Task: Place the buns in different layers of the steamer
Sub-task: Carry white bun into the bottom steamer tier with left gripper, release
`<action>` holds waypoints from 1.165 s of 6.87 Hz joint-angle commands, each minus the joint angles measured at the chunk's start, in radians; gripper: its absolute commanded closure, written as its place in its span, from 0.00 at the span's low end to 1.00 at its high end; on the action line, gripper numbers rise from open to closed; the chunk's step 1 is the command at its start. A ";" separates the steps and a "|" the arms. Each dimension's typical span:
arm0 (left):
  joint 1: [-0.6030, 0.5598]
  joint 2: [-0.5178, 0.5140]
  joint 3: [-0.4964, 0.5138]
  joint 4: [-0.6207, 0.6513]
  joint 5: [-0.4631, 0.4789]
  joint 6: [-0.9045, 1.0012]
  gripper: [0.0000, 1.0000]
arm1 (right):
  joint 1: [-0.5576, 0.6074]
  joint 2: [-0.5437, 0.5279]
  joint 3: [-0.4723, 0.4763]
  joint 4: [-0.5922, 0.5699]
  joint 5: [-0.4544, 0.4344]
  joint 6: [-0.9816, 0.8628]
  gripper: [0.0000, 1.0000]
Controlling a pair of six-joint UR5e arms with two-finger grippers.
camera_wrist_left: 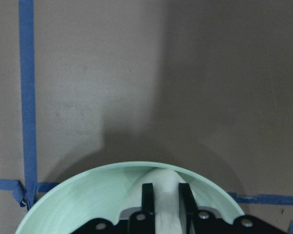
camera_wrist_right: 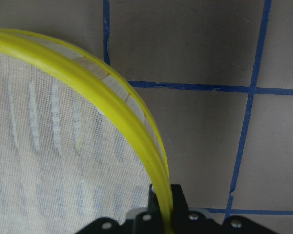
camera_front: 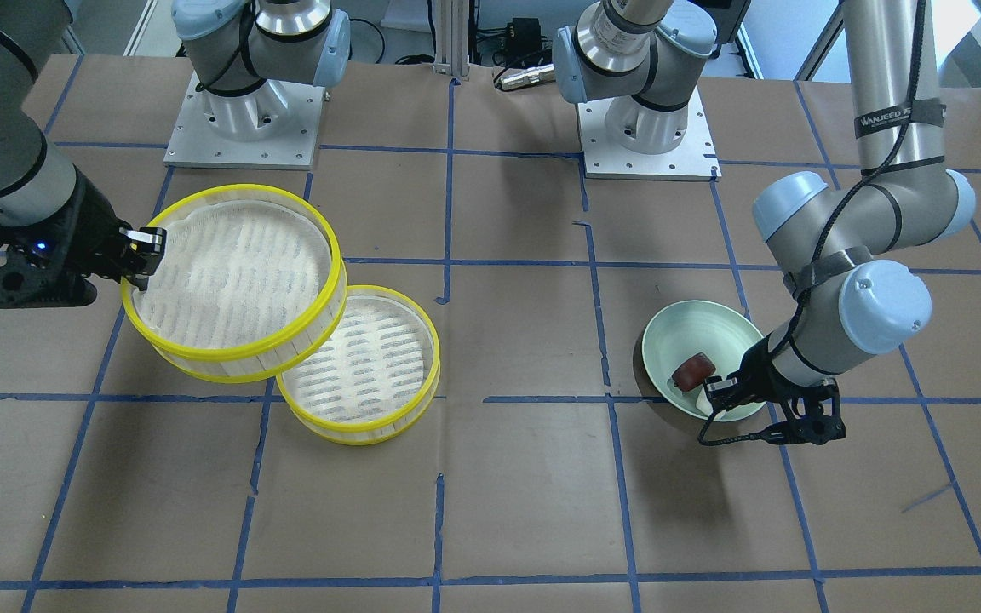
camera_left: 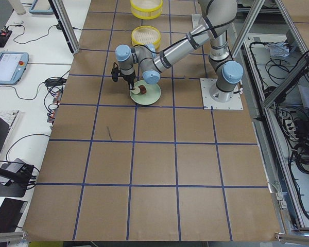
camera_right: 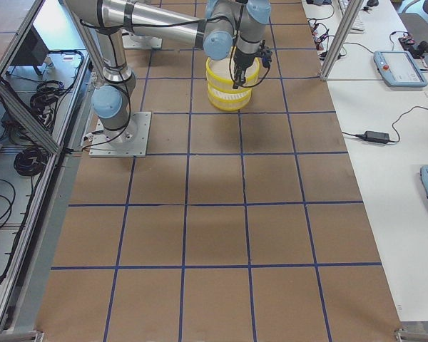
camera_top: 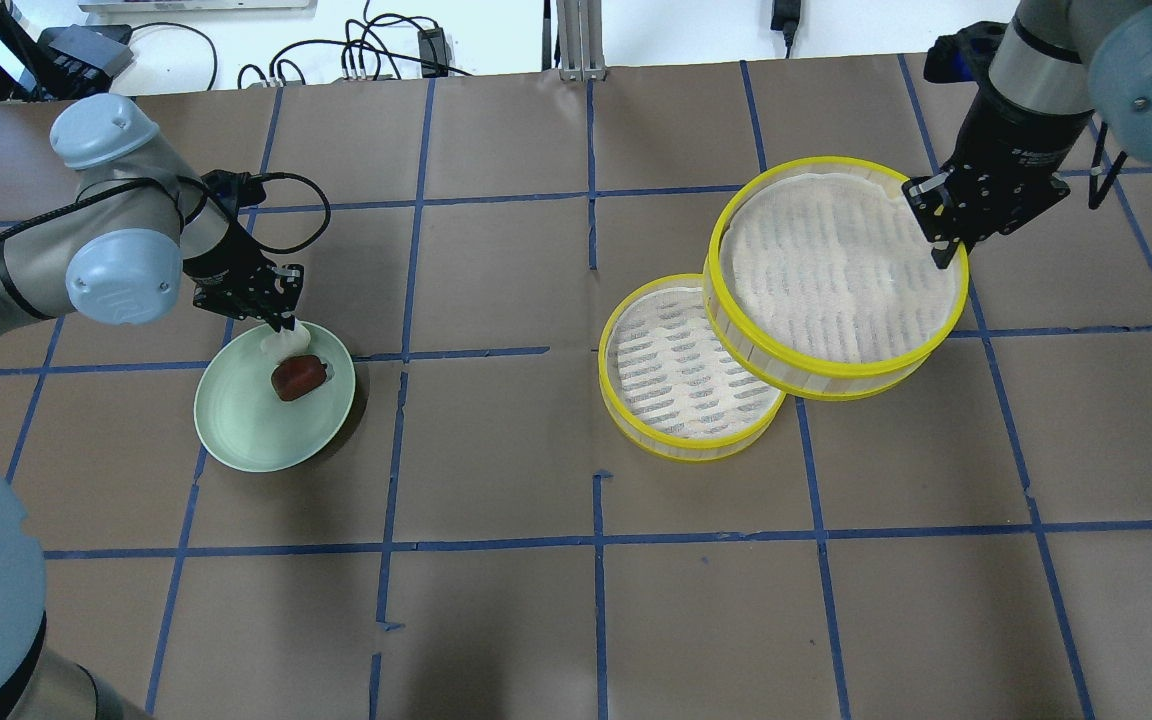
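The reddish-brown bun [camera_top: 298,377] lies on the pale green plate [camera_top: 256,430]. My left gripper [camera_top: 284,322] is shut on the white bun [camera_wrist_left: 167,195] at the plate's far edge; its fingers [camera_wrist_left: 147,195] stand on either side of the bun. My right gripper [camera_top: 941,250] is shut on the yellow rim of the upper steamer tray [camera_top: 841,275] and holds it tilted, overlapping the lower steamer tray [camera_top: 681,375], which sits on the table. Both trays are empty. The rim also shows in the right wrist view [camera_wrist_right: 112,102].
The table is brown paper with a grid of blue tape lines [camera_top: 596,545]. The two arm bases [camera_front: 243,119] [camera_front: 648,128] stand at the robot's edge of the table. Cables and boxes [camera_top: 376,50] lie beyond the far edge.
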 commanded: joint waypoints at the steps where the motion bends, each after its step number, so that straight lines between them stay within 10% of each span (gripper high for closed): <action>1: -0.025 0.039 0.043 -0.034 0.022 -0.014 0.87 | -0.031 -0.023 0.003 0.033 -0.028 -0.067 0.89; 8: -0.678 -0.029 0.187 0.062 -0.218 -0.949 0.86 | -0.102 -0.055 0.007 0.052 -0.103 -0.159 0.90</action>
